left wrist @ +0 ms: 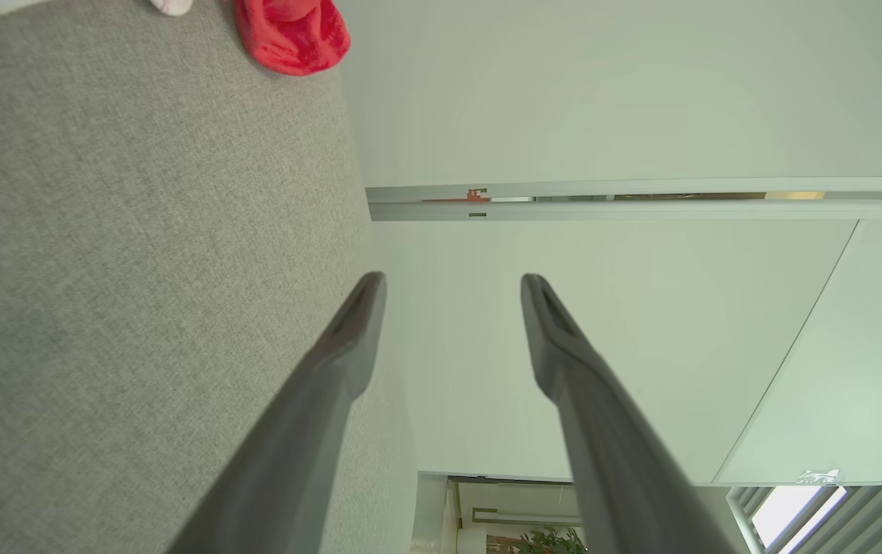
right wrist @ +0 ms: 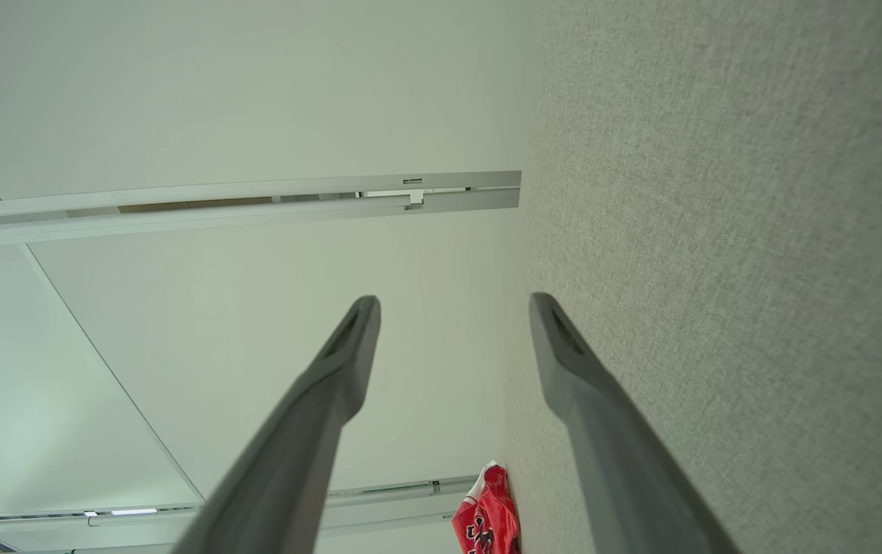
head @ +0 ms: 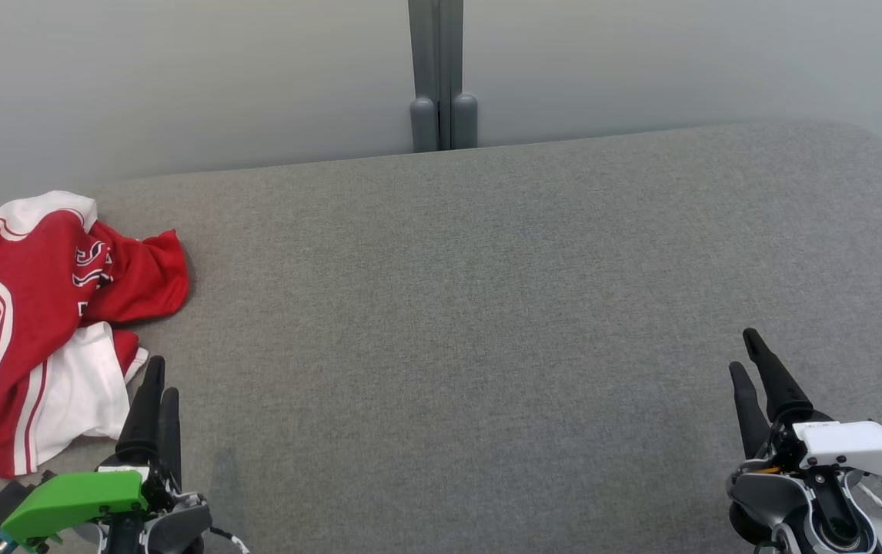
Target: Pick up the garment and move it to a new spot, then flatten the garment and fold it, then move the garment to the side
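We see the garment (head: 33, 308) as soft, matt cloth, creased in loose folds. The grey surface (head: 472, 323) under it is woven fabric, matt and slightly coarse. The left gripper (head: 162, 377) and right gripper (head: 742, 350) have smooth, dull dark fingers. The green cover (head: 71, 500) and white cover (head: 860, 446) look like faintly glossy plastic. The wall panels (head: 179, 85) look smooth and matt.

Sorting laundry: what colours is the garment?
Crumpled fabric garment: red with white stripes; best in head view.

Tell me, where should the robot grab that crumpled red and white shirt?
Probably the bunched red flap poking out of the shirt toward the middle. It's puffed up off the grey surface, so the open left tool can reach it from the near side.
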